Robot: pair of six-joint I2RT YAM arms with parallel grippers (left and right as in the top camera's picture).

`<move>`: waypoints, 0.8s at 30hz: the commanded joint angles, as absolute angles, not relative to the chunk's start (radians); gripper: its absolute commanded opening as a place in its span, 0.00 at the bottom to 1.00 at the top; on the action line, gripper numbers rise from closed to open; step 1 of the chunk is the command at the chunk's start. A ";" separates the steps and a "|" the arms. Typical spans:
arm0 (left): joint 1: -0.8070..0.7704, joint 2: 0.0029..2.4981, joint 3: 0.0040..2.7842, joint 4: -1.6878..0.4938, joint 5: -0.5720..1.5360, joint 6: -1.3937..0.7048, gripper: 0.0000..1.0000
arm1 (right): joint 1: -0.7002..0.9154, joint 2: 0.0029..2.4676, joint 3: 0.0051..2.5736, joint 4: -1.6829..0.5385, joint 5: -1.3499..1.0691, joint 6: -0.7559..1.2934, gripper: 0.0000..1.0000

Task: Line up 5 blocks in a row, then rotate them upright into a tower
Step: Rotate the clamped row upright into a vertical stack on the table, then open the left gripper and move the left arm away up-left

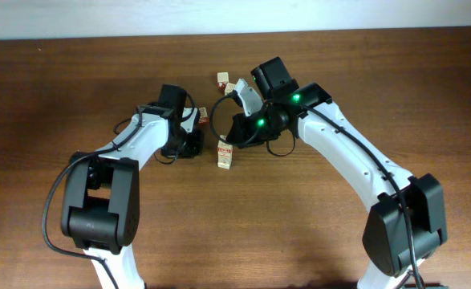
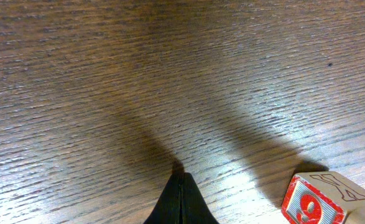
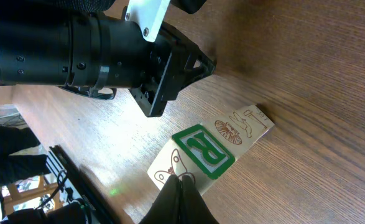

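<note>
Pale blocks stand stacked in a tower at the table's middle (image 1: 225,155). In the right wrist view the top one shows a green "R" face (image 3: 204,151) and a butterfly drawing, a lower one a mushroom drawing (image 3: 238,124). My right gripper (image 3: 181,183) is shut and empty, its tip resting on the butterfly face. In the overhead view my right gripper (image 1: 229,140) stands just above this tower. Two more blocks (image 1: 225,82) sit farther back, and another (image 1: 203,114) lies between the arms. My left gripper (image 2: 182,186) is shut and empty, tip near the wood, left of a red "9" block (image 2: 316,202).
The left arm's black wrist body (image 3: 76,50) hangs close above the block tower in the right wrist view. Both arms crowd the table's centre (image 1: 219,128). Bare wooden tabletop (image 1: 243,233) stretches toward the front, and cables loop around both wrists.
</note>
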State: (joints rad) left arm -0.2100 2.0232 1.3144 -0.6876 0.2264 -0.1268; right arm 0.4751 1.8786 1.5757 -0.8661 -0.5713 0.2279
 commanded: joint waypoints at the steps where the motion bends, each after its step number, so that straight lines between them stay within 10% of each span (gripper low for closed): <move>1: -0.204 2.031 1.308 -0.690 0.159 -0.118 0.00 | 0.491 1.955 1.530 -0.903 -0.458 0.218 0.05; 24: -0.136 2.025 1.492 -0.847 0.129 -0.113 0.00 | 0.512 1.936 1.603 -0.911 -0.459 0.198 0.16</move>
State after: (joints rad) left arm -0.1596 2.0224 1.4105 -0.8120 0.1555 -0.1268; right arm 0.4931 1.8851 1.6196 -0.9035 -0.5240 0.2195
